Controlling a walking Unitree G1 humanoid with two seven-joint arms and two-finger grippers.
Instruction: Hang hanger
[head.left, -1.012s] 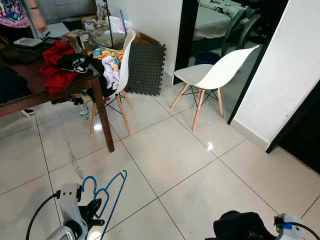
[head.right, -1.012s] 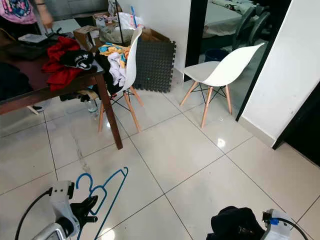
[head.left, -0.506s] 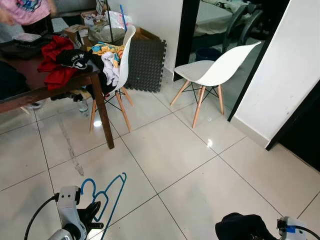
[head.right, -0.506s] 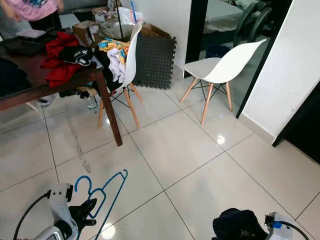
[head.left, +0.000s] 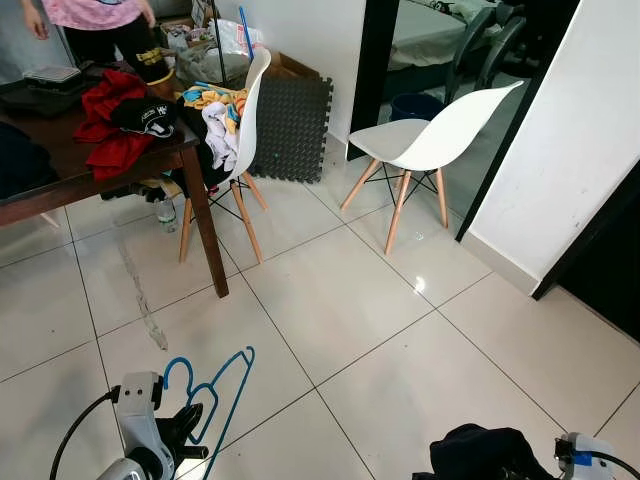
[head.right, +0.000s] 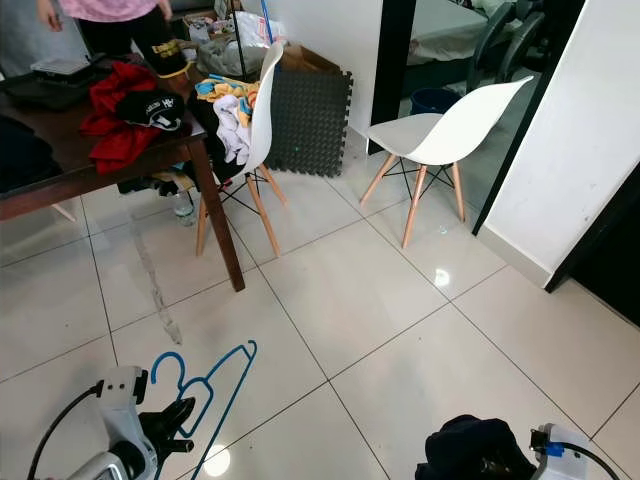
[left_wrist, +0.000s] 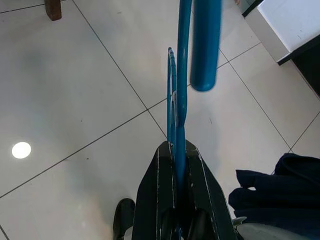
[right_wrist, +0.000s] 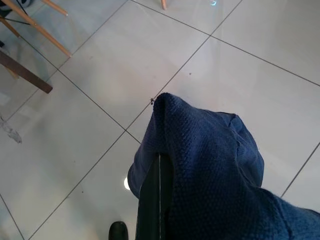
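Hanger (head.left: 212, 392) in blue sits clamped in my left gripper (left_wrist: 179, 165) at the near left, its long axis running up and away from the fingers, hook end toward the far left; nothing to hang it on is visible yet. Farther left stands the bench (head.left: 60, 185) with its clothes heap. On the near right, my right gripper (right_wrist: 156, 172) carries a dark blue garment (right_wrist: 210, 160) draped over it; how wide those fingers stand I cannot tell. Against half a second ago the view has barely shifted, and the person (head.left: 95, 15) by the far bench has straightened.
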